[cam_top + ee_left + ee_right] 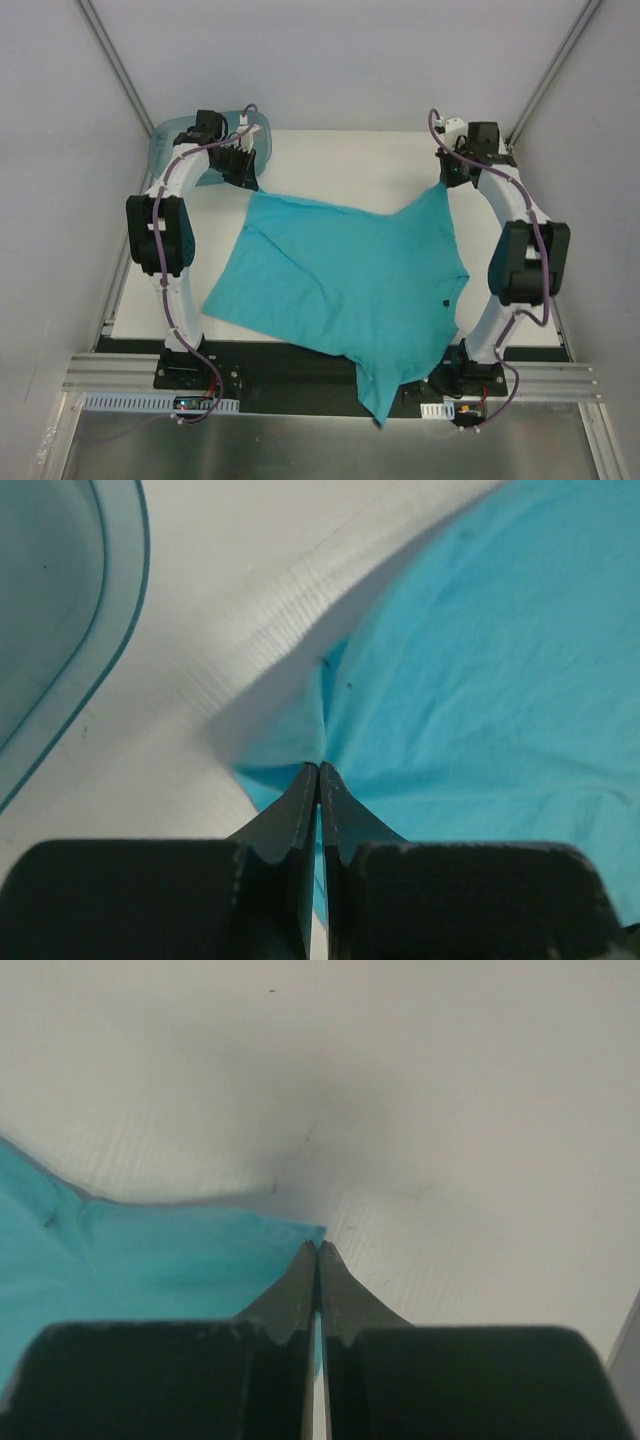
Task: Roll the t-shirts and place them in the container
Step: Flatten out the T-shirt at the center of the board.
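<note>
Both jaws (closed) pinch t-shirt (340, 280) corners.

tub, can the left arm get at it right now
Probably not yet: the left hand is shut on the t-shirt corner, though the tub sits just beside it, nothing between.

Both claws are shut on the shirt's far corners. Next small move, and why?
Probably draw the left claw and the right claw a little toward the far side, dragging the t-shirt with them: its near end hangs over the table's front edge.
</note>
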`<state>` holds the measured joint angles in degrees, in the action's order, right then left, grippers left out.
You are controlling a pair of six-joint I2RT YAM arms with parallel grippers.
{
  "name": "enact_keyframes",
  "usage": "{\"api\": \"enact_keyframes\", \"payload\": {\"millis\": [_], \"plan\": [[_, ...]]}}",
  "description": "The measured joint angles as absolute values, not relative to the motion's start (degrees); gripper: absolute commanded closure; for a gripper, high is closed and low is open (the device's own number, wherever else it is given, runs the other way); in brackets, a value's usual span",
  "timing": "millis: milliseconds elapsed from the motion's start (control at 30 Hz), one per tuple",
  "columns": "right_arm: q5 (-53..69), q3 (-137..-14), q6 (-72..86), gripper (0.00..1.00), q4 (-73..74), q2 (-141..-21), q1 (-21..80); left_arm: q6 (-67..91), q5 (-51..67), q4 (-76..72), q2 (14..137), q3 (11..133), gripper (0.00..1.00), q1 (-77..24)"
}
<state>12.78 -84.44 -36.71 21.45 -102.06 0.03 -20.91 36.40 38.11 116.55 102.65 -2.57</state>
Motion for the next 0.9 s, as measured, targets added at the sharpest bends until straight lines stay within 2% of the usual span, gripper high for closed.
{"api": "enact_keyframes", "payload": {"millis": [233, 433, 667, 900], "plan": [[7.29, -111.81, -39.62, 0.99, 22.02, -123.44, 0.51, -22.11, 31.81, 38.39, 123.37, 110.0, 1.0, -2.52], [4.14, -122.45, -41.32, 0.99, 22.11, -131.76, 3.2, -21.63, 29.54, 37.45, 124.66, 118.13, 1.0, -2.52], [2.76, -122.91, -42.94, 0.99, 22.26, -133.75, 6.42, -20.36, 29.45, 36.69, 126.19, 119.98, 1.0, -2.5], [0.86, -106.83, -44.03, 0.99, 21.26, -121.64, 5.32, -20.05, 30.26, 36.75, 128.01, 121.16, 1.0, -1.85]]}}
